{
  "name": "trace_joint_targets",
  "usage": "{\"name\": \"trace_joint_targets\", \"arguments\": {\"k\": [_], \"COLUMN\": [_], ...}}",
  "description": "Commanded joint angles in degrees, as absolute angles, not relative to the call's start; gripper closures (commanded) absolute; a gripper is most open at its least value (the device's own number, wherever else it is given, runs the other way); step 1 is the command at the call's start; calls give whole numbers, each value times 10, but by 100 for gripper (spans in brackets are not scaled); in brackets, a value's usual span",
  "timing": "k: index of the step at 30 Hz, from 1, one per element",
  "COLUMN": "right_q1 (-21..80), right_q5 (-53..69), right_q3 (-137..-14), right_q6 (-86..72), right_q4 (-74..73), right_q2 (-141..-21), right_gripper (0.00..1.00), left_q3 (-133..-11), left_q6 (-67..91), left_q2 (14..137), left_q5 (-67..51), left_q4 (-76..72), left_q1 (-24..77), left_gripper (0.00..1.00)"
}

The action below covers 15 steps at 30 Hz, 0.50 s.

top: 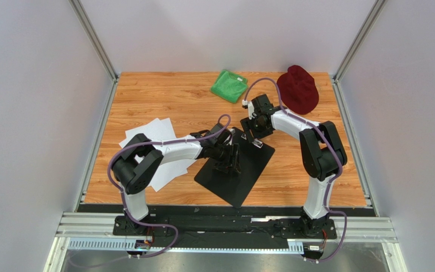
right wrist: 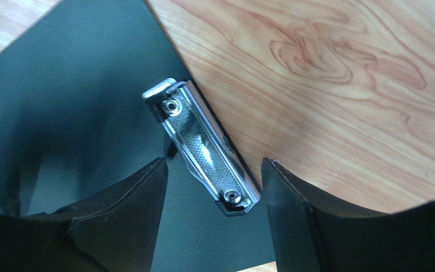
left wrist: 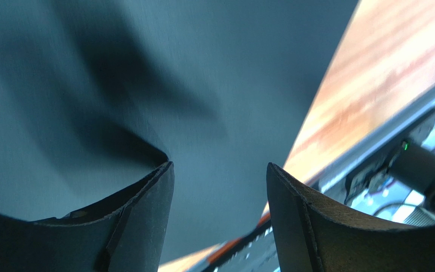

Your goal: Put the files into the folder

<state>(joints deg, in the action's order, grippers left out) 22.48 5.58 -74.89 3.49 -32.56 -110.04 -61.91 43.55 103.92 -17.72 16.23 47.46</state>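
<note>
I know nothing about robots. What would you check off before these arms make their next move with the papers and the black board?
1. The right hand is open, astride the silver clip: ok.
2. Whether it touches the clip: cannot tell.
3. Clip raised to take paper: not ok, it lies shut on the folder.
4. The left hand is open and empty above the folder: ok.
5. The files held in a hand: not ok, they lie on the table left of the folder.
6. The green cloth and dark red hat lie apart from the folder: ok.
</note>
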Motion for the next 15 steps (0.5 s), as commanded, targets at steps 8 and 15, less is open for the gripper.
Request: {"name": "trace_joint_targets", "arguments": {"k": [8,15], "right_q1": [211,193], "right_q5": [-92,-148], "right_q3": [-665,-585], "right_q6": [-112,-230], "right_q4": [-347,-401], "right_q2": [-1064,-990], "right_gripper": [67,73], "left_q3": [-684,-829], "left_q6": [475,411], "left_q2": [1127,1176], "left_q5": [-202,-185], "left_q4": [141,227], "left_q1": [426,409], "left_gripper": [31,31]}}
